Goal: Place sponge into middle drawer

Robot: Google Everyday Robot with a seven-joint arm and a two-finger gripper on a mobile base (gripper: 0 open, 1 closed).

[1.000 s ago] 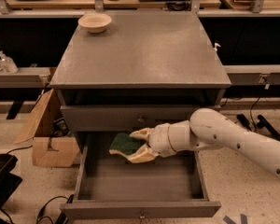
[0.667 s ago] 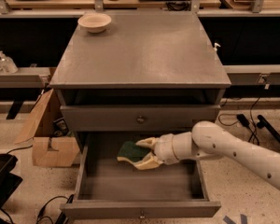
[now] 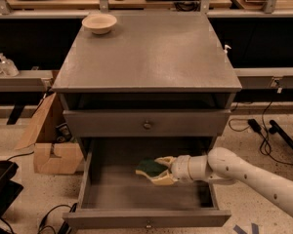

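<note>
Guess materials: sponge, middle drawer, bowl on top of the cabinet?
The sponge: dark green matte scouring face, probably over foam; the hand grips it inside the drawer.
The middle drawer: flat matte grey panels, looks like painted wood; its knob seems metal.
The bowl: smooth beige, ceramic or plastic, cannot tell.

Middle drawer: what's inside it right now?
The sponge, gripped in the claw, which reaches in from the right over the floor of the middle drawer. The claw's lower finger covers the sponge's underside, so floor contact cannot be seen.
</note>
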